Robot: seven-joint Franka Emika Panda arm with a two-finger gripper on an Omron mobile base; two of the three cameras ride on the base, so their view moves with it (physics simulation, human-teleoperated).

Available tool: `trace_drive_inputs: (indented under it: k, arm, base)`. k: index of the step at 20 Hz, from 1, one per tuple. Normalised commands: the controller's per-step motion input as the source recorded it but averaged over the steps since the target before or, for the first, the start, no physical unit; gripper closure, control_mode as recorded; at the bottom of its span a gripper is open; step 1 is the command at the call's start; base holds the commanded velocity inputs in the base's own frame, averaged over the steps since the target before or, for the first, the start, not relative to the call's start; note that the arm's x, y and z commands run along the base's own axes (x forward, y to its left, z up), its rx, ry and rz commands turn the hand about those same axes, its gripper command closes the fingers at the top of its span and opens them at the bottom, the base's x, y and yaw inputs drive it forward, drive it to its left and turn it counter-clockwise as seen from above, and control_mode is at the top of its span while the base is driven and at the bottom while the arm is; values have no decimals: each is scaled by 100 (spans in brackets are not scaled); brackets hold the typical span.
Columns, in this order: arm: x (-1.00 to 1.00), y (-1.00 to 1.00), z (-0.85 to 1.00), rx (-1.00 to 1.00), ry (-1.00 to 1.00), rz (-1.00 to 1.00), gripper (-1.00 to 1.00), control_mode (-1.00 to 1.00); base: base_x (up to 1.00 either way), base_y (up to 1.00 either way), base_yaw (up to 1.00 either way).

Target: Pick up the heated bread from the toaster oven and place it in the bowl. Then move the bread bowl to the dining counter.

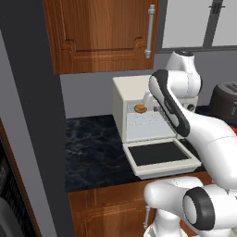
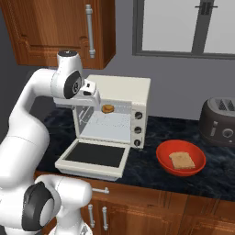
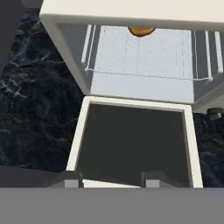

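Dark marbled counter under wood cabinets carries a cream toaster oven with its dark-glass door dropped flat. Inside, a small golden bun sits at the back of the white rack. To the oven's right, a red bowl holds a toast slice, near a dark toaster. White arm's gripper hovers above the open door, facing the cavity, fingers parted and pinching nothing.

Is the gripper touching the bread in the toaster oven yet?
Apart. In the hand view the gripper sits over the dropped door, while the bread lies far back on the toaster oven rack.
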Motion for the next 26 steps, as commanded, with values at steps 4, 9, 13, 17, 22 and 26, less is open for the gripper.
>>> trace_drive_inputs:
  k: [4, 9, 13, 17, 22, 26]
  arm:
    - [2, 0, -16, -3, -4, 0, -100, -100]
    - [-5, -6, -73, -2, -15, 0, -100, -100]
    - [10, -4, -37, 0, -22, 0, -100, -100]
    - [49, -6, -4, 0, -11, 0, -100, -100]
    - [62, -18, -19, 0, -4, -2, -100, -100]
    - [42, -33, -45, 5, -3, -5, -100, -100]
  base:
    - [0, 0, 0]
    - [0, 0, 0]
    - [0, 0, 0]
    - [0, 0, 0]
    - [0, 0, 0]
    - [0, 0, 0]
